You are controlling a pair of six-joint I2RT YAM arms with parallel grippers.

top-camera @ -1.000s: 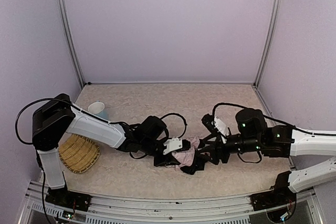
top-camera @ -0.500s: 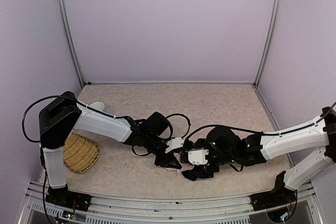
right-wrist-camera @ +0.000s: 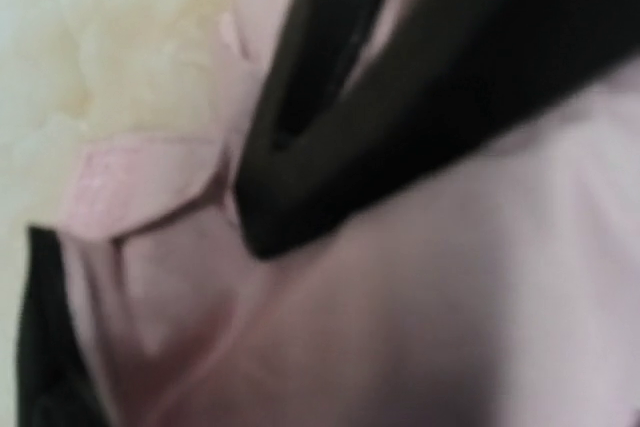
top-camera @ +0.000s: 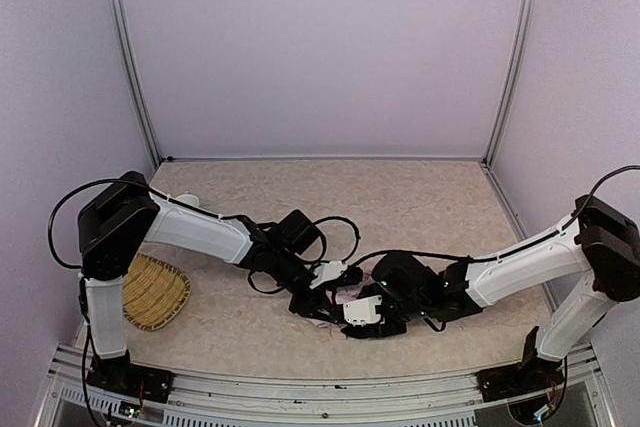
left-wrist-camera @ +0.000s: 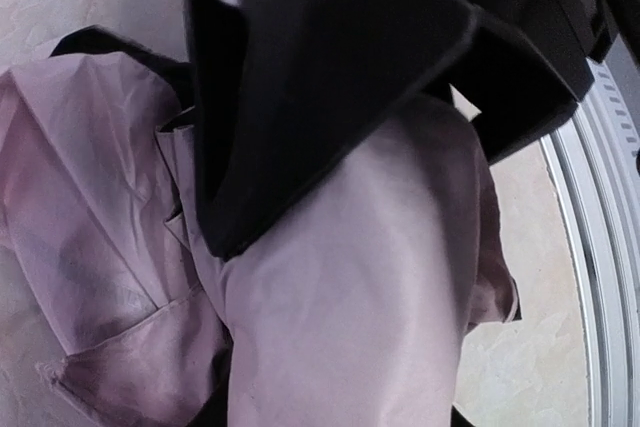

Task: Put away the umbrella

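Top view: the right gripper [top-camera: 352,319] has come down over the last second and now sits low on top of the umbrella [top-camera: 345,297]. You saw a broad patch of pink canopy a second ago. Now only a sliver shows between the two tools. The left gripper [top-camera: 318,299] has barely moved and is on the bundle's left end. The umbrella lies collapsed on the table [top-camera: 400,207], front centre and well apart from the basket [top-camera: 150,292]. To my eye the right arm is re-gripping or pressing folds flat, so the task is mid-way and nothing is stowed yet.

Left wrist view: pink fabric bulges up between the black fingers [left-wrist-camera: 270,127], but the left gripper is partly open on the canopy.

Right wrist view: blurred. One dark finger [right-wrist-camera: 330,147] lies across pink fabric, with black underside at the lower left corner. You can't tell whether these jaws are closed or released.

Count: one umbrella, two grippers, one basket, and one pale cup [top-camera: 187,201] behind the left arm.
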